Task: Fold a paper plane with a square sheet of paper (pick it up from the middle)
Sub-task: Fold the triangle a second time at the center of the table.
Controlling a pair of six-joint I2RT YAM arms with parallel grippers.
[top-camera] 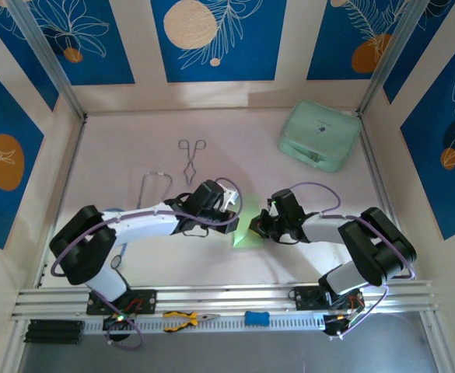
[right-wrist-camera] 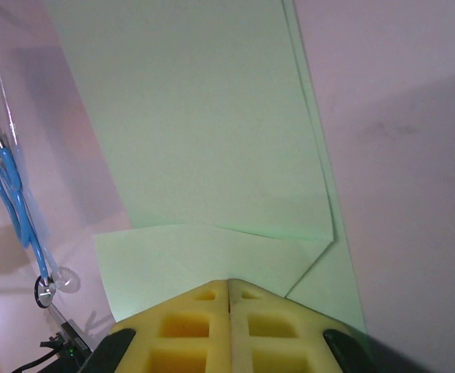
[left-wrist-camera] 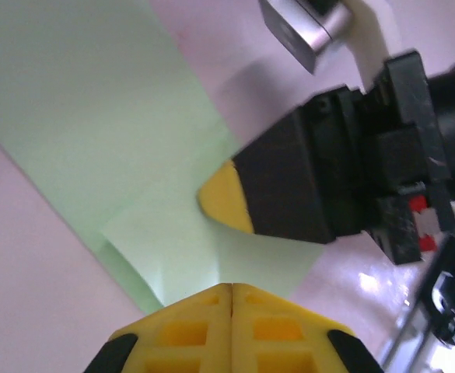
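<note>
Yellow left fingers (left-wrist-camera: 184, 336) and right fingers (right-wrist-camera: 182, 336), each pair closed tight; only the right ones touch the folded light-green paper (left-wrist-camera: 95, 116).

Left gripper (left-wrist-camera: 231, 291) at the bottom, yellow fingers pressed tight together, tips in the air near the edge of the light-green paper (left-wrist-camera: 95, 116). The paper stretches away to the upper left, one folded flap lifting. Right gripper (left-wrist-camera: 221, 200) at the right, yellow tip down on the paper. Pale pink table (left-wrist-camera: 33, 272) beneath.

Folded sheet of paper (top-camera: 244, 231) on the table (top-camera: 134, 132) centre, with tongs (top-camera: 191, 158) at eleven o'clock, case (top-camera: 320, 136) at one, stethoscope (top-camera: 151, 186) at ten, pliers (top-camera: 187, 318) at seven.
</note>
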